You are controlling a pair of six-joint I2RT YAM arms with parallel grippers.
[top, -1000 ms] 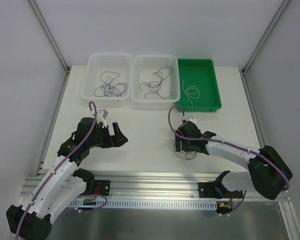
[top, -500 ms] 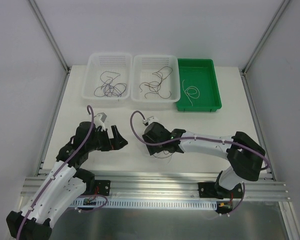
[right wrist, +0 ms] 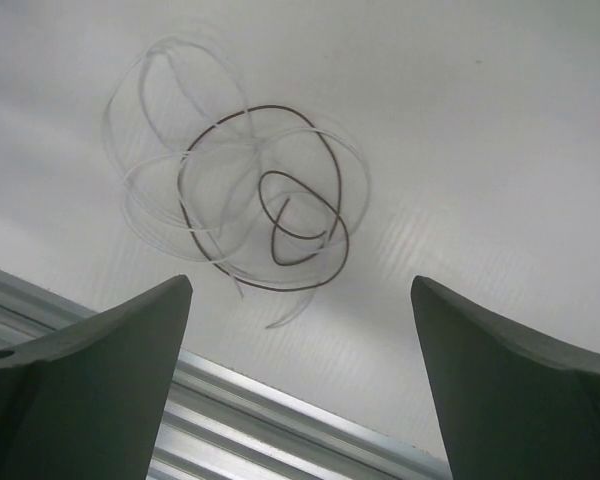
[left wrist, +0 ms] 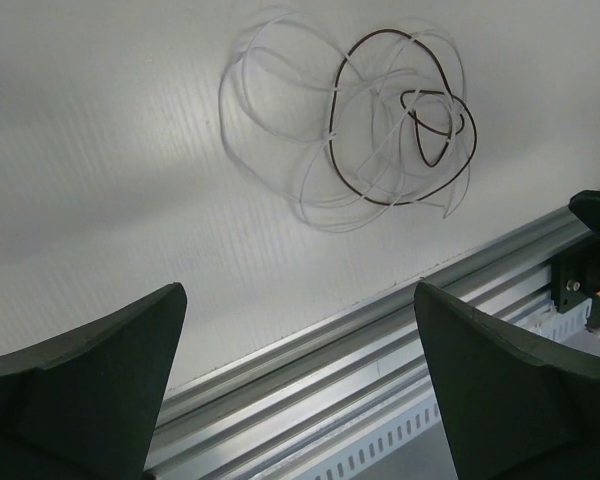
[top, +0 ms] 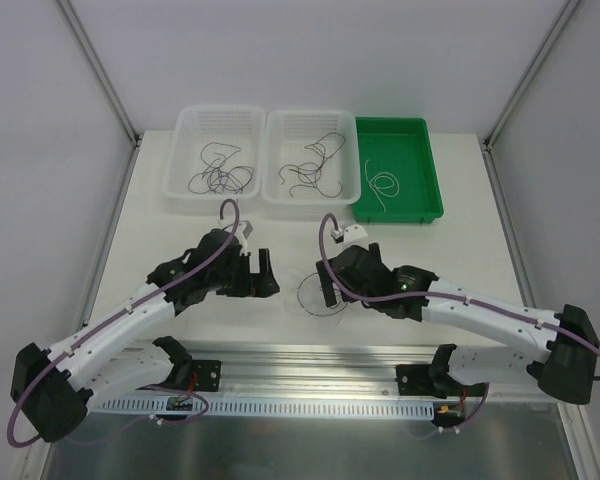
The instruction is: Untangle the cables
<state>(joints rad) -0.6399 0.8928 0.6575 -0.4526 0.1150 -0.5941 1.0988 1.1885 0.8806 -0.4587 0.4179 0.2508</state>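
Only one clump (top: 315, 292) was lying flat on the table (top: 460, 250), close to the front edge. It was a thin dark brown strand (right wrist: 262, 107) curled into a big loop with a smaller loop inside, laced through several loose white loops (left wrist: 223, 100). Further back, some dark curly cables (top: 220, 177) sat in the left basket (top: 210, 205). Another dark bunch (top: 315, 165) was in the middle basket (top: 310, 208), and a single white cable (top: 380, 188) lay in the green tray (top: 400, 215).
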